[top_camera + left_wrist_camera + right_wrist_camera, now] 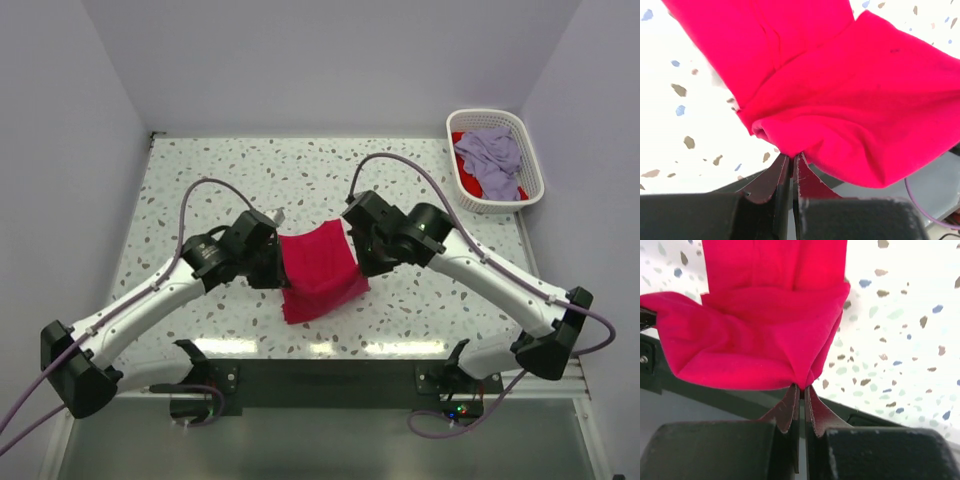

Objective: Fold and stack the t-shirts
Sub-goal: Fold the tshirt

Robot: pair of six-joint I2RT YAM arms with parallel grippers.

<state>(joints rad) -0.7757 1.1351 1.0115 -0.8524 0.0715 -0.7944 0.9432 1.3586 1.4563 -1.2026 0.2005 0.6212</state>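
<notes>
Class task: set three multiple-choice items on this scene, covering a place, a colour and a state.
1. Where on the table is the white basket? A far right corner; B near left corner; C centre.
2. What colour is the t-shirt being held? A lavender; B crimson red; C white.
3. How is the left gripper? A open; B shut on the t-shirt; C out of view.
Answers: 1 A, it sits far right in the top view. 2 B, both wrist views show red cloth. 3 B, it pinches a fold.
</notes>
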